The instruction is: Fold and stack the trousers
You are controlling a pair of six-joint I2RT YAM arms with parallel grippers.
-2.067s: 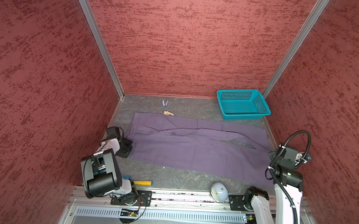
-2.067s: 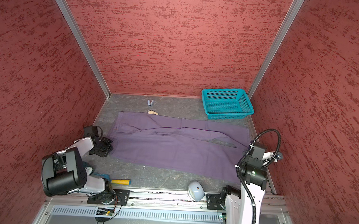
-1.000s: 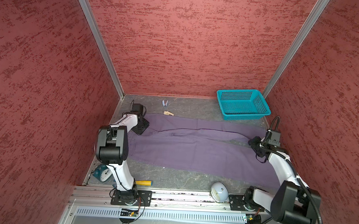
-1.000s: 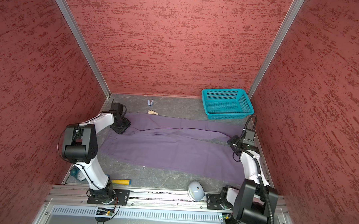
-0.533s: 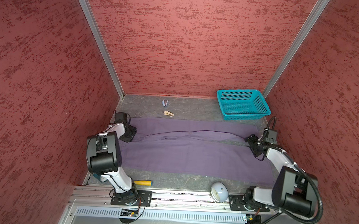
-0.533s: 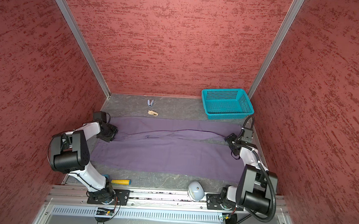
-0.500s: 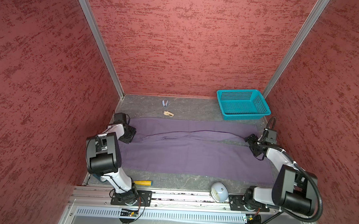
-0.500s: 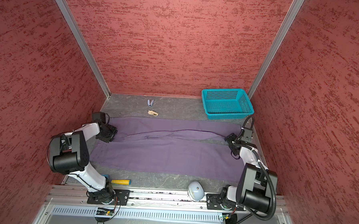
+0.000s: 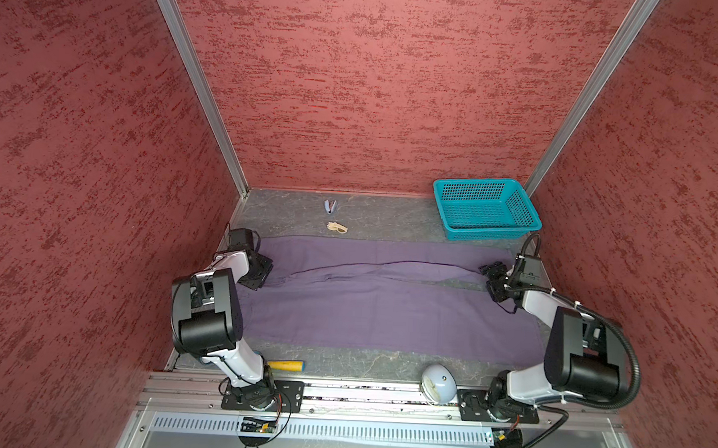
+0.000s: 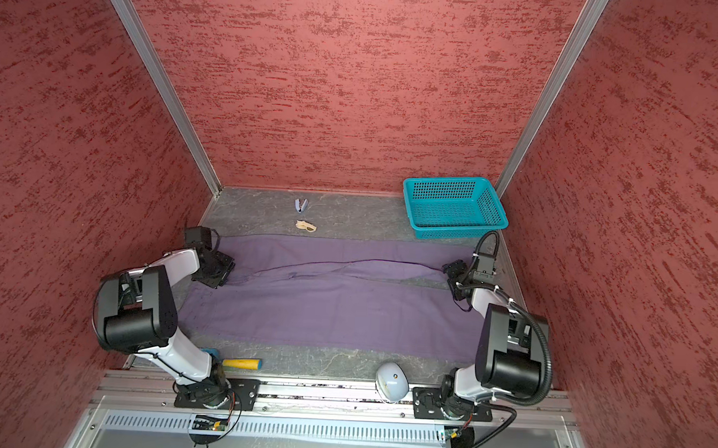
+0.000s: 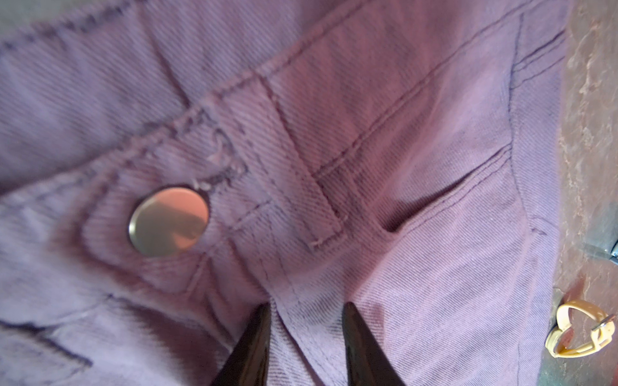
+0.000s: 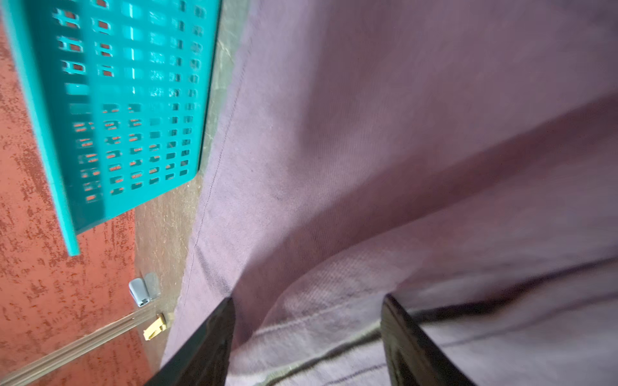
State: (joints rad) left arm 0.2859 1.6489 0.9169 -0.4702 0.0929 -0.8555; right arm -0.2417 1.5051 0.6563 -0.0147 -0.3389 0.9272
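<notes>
trousers (image 9: 386, 313) straightened; left gripper (image 11: 304, 309) part open over them.

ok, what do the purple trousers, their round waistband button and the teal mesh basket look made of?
Purple cloth trousers: woven twill, likely cotton, matte; diagonal ribs and topstitched seams.
Round waistband button: looks metal, polished; it reflects red.
Teal mesh basket: probably moulded plastic, smooth; even grid of holes.

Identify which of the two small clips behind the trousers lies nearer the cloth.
The beige clip: it lies just beyond the far edge of the trousers, while the blue-grey clip sits further back.
</notes>
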